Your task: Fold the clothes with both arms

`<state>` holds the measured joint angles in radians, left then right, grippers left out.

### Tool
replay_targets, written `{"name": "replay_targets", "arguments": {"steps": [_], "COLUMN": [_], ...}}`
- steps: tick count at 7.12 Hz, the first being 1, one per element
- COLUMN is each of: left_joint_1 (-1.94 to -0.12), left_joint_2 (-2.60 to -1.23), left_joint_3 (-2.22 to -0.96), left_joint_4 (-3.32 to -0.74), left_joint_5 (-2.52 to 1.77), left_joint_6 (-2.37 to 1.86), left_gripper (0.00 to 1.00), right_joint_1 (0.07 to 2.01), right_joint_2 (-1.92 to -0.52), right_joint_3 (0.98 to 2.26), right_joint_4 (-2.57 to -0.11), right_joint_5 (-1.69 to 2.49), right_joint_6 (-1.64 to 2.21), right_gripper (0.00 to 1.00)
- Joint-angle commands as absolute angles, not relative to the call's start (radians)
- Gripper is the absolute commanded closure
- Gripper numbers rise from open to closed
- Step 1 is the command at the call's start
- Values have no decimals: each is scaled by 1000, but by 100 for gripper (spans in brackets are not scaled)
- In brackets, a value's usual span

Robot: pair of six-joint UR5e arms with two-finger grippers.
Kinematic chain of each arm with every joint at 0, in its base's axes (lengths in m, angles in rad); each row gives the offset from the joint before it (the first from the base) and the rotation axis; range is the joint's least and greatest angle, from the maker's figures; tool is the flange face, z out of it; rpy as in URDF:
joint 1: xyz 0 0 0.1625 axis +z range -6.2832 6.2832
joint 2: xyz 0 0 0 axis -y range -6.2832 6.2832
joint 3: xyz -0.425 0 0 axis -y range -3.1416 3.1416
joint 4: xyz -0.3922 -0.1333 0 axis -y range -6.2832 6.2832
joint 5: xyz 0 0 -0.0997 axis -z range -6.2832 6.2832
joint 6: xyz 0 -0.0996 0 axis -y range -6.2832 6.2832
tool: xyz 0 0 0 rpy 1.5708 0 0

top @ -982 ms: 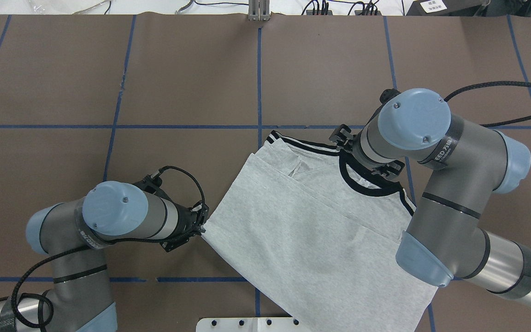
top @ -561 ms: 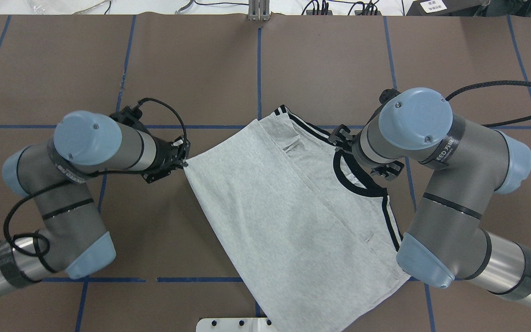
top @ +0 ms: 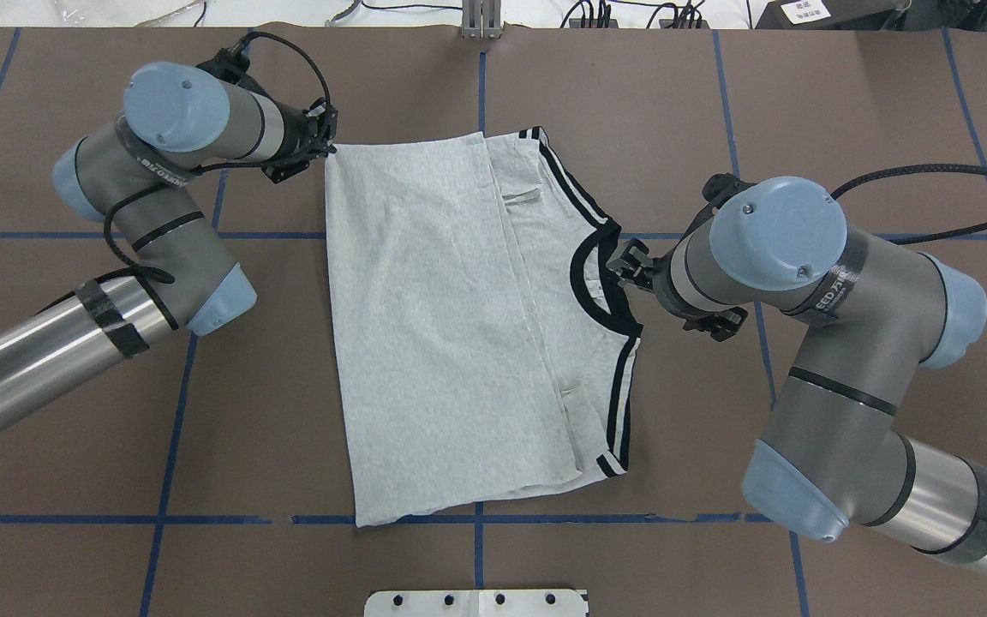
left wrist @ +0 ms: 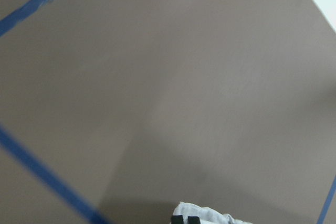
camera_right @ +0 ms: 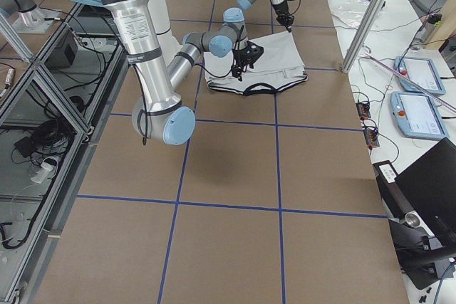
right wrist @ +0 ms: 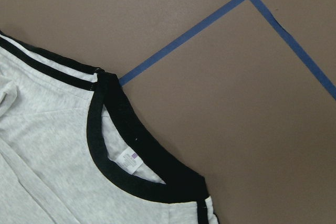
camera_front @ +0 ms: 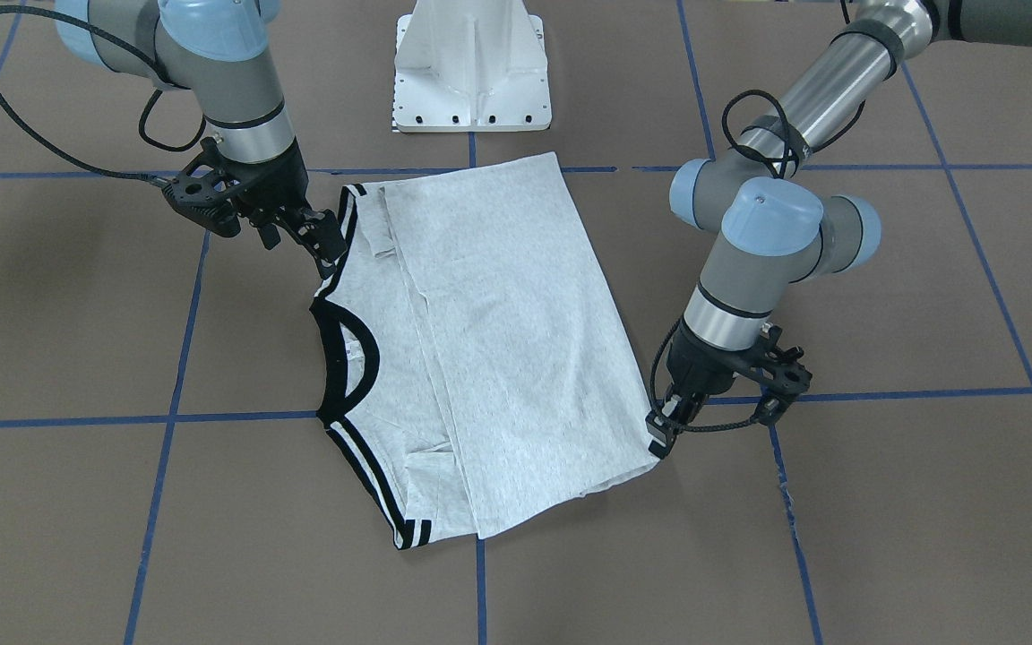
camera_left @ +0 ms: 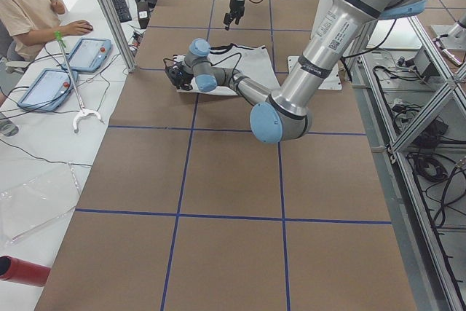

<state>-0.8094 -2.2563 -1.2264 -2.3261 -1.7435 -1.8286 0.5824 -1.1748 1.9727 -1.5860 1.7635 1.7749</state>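
The T-shirt (top: 425, 326) lies flat on the brown table (top: 759, 103), between my two arms. It is folded so that a plain grey panel covers most of its width. The black collar (right wrist: 157, 188) and the black-and-white striped trim (top: 622, 394) point toward my right arm. The plain straight edge points toward my left arm. The near left corner of the shirt reaches a blue tape line (top: 74, 518) on the table.

My left gripper (top: 328, 147) sits at the far left corner of the T-shirt. Its jaws are closed on that corner. In the left wrist view the two black fingertips (left wrist: 178, 219) stand together with a small bunch of grey fabric pinched at them.

My right gripper (top: 620, 264) is on the collar side, just beside the outer edge of the collar. The right wrist view looks down on the collar, the neck label (right wrist: 129, 161) and the trim. Its jaws stand wide open, and they hold no fabric.
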Motion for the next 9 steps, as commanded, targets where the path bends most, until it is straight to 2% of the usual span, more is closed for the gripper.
{"name": "replay_targets", "arguments": {"steps": [1,4,5,6,7,8,9], "left_joint_1": [-834,-856,-864,-868,-873,-871,-871], "left_joint_2": [-2379,-2460,-2488,-2487,-2482,-2426,-2325], "left_joint_3": [-1000,-815,-772,-770,-782,-887,-1070], "left_joint_4": [-2495,-2624,-2640,-2640,-2640,-2640,-2635], "left_joint_5": [-1668,-1654,-1654,-1654,-1664,-1667,-1734], "left_joint_6": [-1740,-1649,-1649,-1646,-1631,-1629,-1631], "left_gripper": [100,100,94,64,39,36,35], "right_joint_1": [583,580,578,571,549,508,464], "right_joint_2": [-1177,-1175,-1172,-1166,-1160,-1160,-1152], "right_joint_3": [1974,1973,1974,1974,1976,1974,1980], "right_joint_4": [-1585,-1583,-1583,-1582,-1572,-1537,-1511], "right_joint_5": [1766,1764,1764,1764,1763,1755,1752], "right_joint_6": [1773,1776,1779,1784,1801,1843,1938], "right_gripper": [0,0,0,0,0,0,0]}}
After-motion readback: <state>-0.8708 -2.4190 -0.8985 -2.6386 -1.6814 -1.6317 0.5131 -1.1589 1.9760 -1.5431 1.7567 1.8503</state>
